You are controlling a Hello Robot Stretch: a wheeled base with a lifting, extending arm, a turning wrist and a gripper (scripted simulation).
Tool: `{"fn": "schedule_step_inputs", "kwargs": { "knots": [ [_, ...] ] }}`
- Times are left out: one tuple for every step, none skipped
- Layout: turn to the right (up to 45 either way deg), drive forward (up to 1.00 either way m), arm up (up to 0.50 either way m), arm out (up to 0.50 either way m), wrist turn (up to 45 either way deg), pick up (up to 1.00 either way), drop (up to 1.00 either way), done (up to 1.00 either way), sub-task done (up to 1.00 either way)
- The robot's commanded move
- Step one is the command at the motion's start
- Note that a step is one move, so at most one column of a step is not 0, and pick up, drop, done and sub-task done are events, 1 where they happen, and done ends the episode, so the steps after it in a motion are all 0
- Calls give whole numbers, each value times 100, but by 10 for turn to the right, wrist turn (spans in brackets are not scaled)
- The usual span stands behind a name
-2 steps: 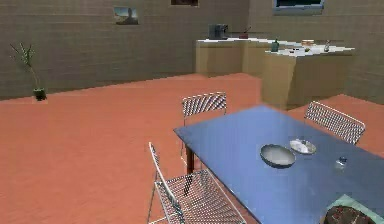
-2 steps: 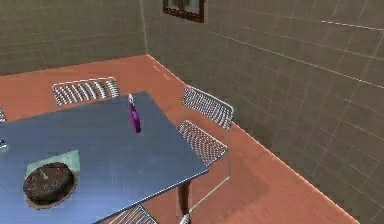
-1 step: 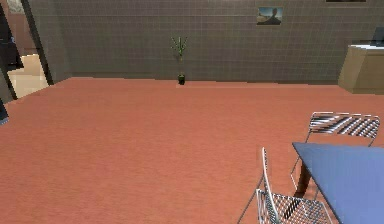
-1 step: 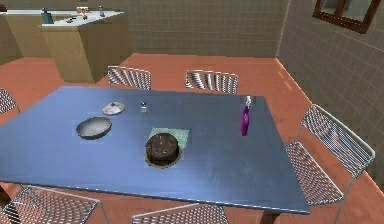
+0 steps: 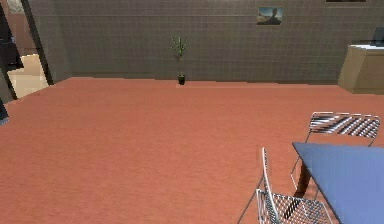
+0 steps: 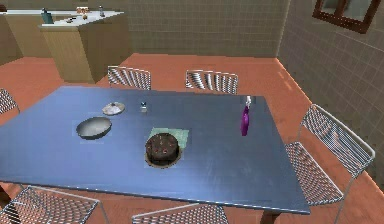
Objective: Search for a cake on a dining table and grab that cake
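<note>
Ana: What sort of place are you in?

Me: A home, I think. It looks like a dining room. In the middle of the arm side view I see a big blue dining table (image 6: pixel 230 175) with wire chairs (image 6: pixel 211 80) around it.

Ana: Is the table set?

Me: Yes. A bowl (image 6: pixel 94 127), a small plate (image 6: pixel 114 108), a purple bottle (image 6: pixel 245 120) and a brown cake (image 6: pixel 163 149) sit on it.

Ana: Anything else like a home?

Me: A kitchen counter (image 6: pixel 90 50) at the upper left and a window (image 6: pixel 345 12) at the upper right. In the forward view I see a potted plant (image 5: pixel 180 62) by the back wall and a picture (image 5: pixel 269 15) hanging at the top.
</note>
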Motion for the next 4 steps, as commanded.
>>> {"fn": "schedule_step_inputs", "kwargs": {
  "knots": [
    [0, 0, 26, 0, 0, 0, 0, 0, 0],
    [0, 0, 0, 42, 0, 0, 0, 0, 0],
    [0, 0, 0, 0, 450, 0, 0, 0, 0],
    [0, 0, 0, 0, 450, 0, 0, 0, 0]
  ]
}}
